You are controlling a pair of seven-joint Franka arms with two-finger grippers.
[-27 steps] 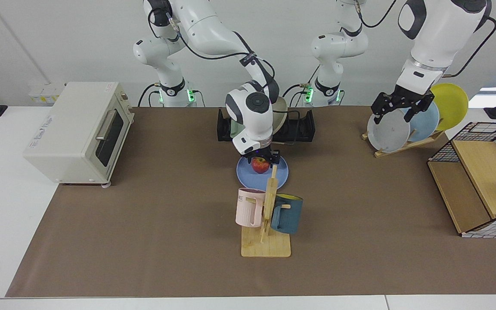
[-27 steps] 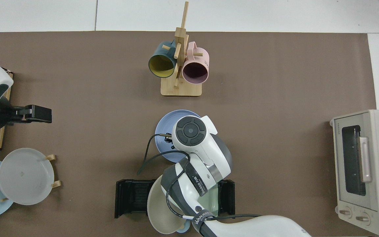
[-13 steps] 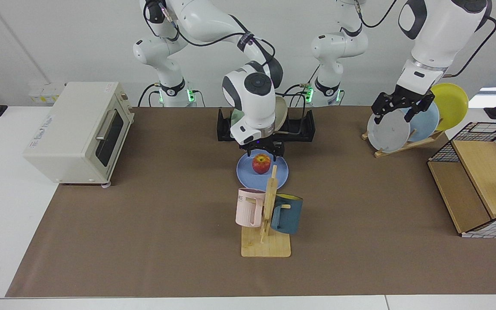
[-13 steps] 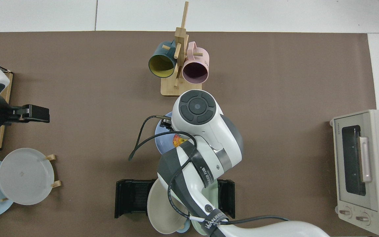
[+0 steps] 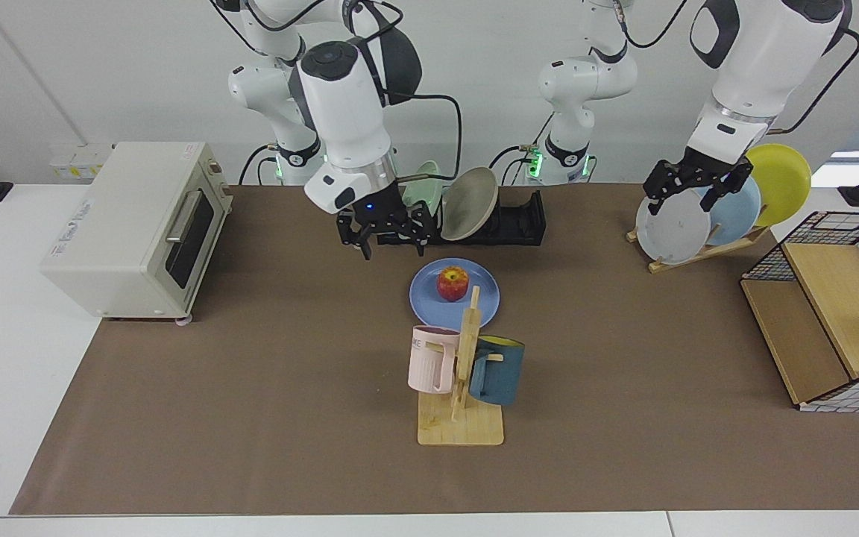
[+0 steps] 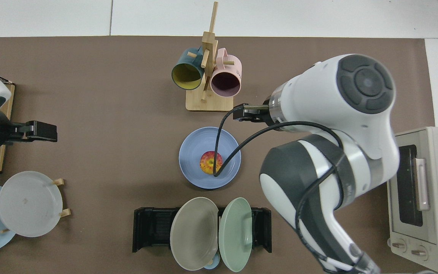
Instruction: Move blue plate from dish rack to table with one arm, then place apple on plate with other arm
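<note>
The blue plate [image 5: 429, 300] [image 6: 192, 152] lies flat on the brown mat of the table [image 5: 250, 388], just in front of the black dish rack [image 5: 523, 222] [image 6: 152, 228]. The red and yellow apple [image 5: 452, 283] [image 6: 210, 162] rests on the plate's middle, with nothing touching it. My right gripper [image 5: 392, 237] hangs open and empty above the mat, left of the plate in the facing view; in the top view it shows at the tip of its arm. My left gripper [image 5: 690, 191] [image 6: 42, 131] waits open by the wooden plate stand.
A beige plate [image 5: 468, 214] and a green plate [image 5: 423, 200] stand in the dish rack. A mug tree [image 5: 461, 373] with pink and dark blue mugs stands in front of the blue plate. A toaster oven [image 5: 139, 224], a wooden plate stand [image 5: 698, 250] and a wire basket [image 5: 832, 321] line the sides.
My right gripper let go of the apple, rose off the plate and swung away toward the toaster side. The apple stays on the plate. The left arm has not moved.
</note>
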